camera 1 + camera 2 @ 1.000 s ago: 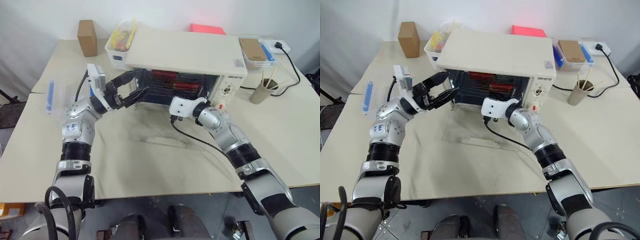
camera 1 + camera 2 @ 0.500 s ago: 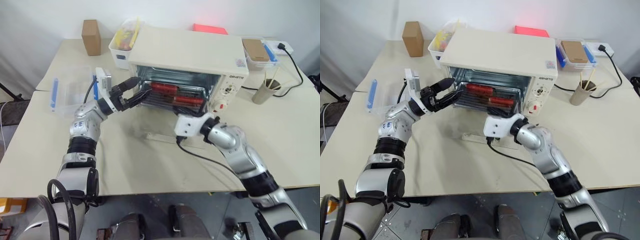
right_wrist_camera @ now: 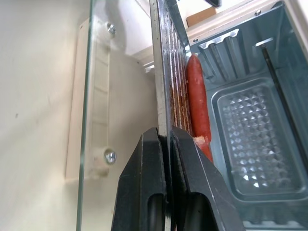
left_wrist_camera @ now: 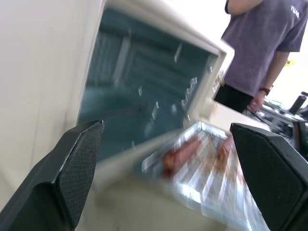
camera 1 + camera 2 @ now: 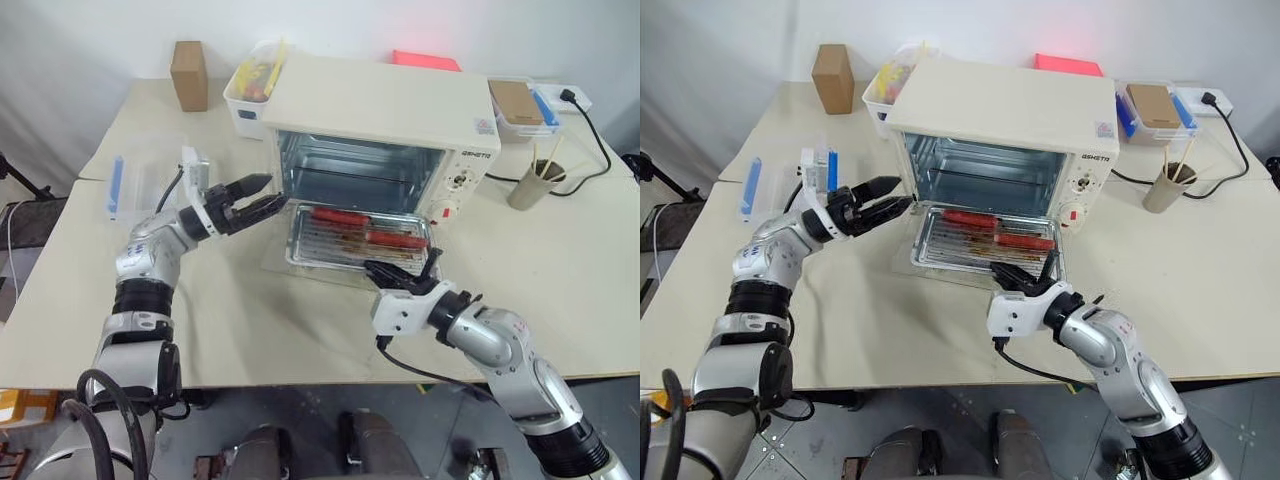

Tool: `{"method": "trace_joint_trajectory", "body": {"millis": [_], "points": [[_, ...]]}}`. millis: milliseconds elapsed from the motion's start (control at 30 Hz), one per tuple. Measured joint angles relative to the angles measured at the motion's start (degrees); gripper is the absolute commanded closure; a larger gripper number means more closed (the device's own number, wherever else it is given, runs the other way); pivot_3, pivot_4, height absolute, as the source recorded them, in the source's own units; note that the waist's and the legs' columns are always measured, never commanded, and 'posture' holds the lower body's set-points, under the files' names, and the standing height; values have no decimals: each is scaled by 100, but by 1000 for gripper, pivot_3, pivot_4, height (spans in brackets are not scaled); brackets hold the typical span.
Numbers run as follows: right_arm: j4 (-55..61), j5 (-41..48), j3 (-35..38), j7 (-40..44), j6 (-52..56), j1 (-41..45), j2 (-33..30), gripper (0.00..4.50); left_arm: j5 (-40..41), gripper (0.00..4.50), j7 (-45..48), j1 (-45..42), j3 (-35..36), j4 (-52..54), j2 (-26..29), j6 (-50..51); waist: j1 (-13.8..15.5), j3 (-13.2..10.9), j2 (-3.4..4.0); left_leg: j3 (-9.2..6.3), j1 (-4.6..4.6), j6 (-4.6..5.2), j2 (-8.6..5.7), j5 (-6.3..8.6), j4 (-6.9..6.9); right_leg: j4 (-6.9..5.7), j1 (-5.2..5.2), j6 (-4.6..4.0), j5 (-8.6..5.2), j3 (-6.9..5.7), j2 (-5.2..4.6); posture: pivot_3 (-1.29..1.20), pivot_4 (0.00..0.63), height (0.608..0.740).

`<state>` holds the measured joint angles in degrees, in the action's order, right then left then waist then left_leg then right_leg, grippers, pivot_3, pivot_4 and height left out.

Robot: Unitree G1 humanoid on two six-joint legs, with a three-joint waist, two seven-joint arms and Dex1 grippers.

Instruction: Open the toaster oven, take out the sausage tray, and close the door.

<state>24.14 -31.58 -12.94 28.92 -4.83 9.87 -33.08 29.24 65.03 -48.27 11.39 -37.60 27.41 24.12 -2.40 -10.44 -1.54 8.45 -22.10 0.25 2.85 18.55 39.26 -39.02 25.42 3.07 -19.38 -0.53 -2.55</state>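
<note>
sausage tray (image 5: 358,240) now out, front rim pincer-hidden

Through the left wrist camera I see my left gripper (image 4: 166,180) with its two black fingers (image 4: 77,168) spread wide and nothing between them. Past them stands the toaster oven (image 4: 144,91), its cavity open toward me, cream frame around a dark ribbed interior. The sausage tray (image 4: 211,168) sits just in front of the opening, shiny metal carrying red sausages (image 4: 180,151), blurred. Behind the oven a person (image 4: 262,43) in a purple shirt stands, one hand (image 4: 253,103) hanging low.
</note>
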Motion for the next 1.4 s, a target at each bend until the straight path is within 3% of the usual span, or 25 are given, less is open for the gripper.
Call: {"method": "trace_joint_trajectory", "body": {"millis": [333, 500, 600, 833, 1133, 1300, 1400], "points": [[-229, -120, -6, -166, -650, 262, -73, 4320, 1151, 0, -679, 210, 361, 1176, 678, 3947, 31, 0, 0, -5, 2, 0, -3, 0, 3, -9, -1, -1, -1, 0, -5, 0, 150, 740], [-625, -120, -108, -164, -899, 731, -26, 4320, 1606, 0, -1231, 249, 447, 1481, 583, 5895, 15, 0, 0, -4, 3, 0, -3, 0, 8, -21, -1, -2, -1, 3, -5, 0, 150, 740], [-753, -120, -223, -159, -1038, 930, -13, 4320, 1795, 0, -1596, 247, 805, 1517, 233, 6460, 21, 0, 0, -9, 4, -1, -2, 0, 12, -45, 0, -3, -2, 0, -5, 0, 150, 740], [-934, -116, -314, -130, -1156, 1096, 43, 4328, 1823, 1702, -2361, 334, 1080, 1893, -355, 6797, 12, 0, 0, -8, 4, -2, -2, 0, 20, -50, 0, -3, -2, 1, -5, 0, 150, 740], [-1038, -41, -372, 60, -1150, 1095, 54, 4328, 1823, 4309, -2931, 310, 1389, 1515, -499, 6849, 17, 0, 0, -8, 3, -2, -3, -1, 28, -49, 0, -3, -2, 1, -5, 0, 150, 740], [-1069, 249, -369, 103, -1134, 1088, 93, 4328, 1926, 4409, -3033, 121, 1526, 1136, -449, 6850, 11, 0, 0, -7, 4, -2, -3, 0, 30, -50, 0, -3, -2, 1, -5, 0, 150, 740], [-1050, 547, -299, 243, -1072, 979, 90, 3407, 2256, 4500, -3043, 110, 1187, 698, -141, 6832, 5, 0, -1, -8, 5, -3, -2, 0, 31, -51, 0, -3, -2, 1, -5, 0, 150, 740]]}}
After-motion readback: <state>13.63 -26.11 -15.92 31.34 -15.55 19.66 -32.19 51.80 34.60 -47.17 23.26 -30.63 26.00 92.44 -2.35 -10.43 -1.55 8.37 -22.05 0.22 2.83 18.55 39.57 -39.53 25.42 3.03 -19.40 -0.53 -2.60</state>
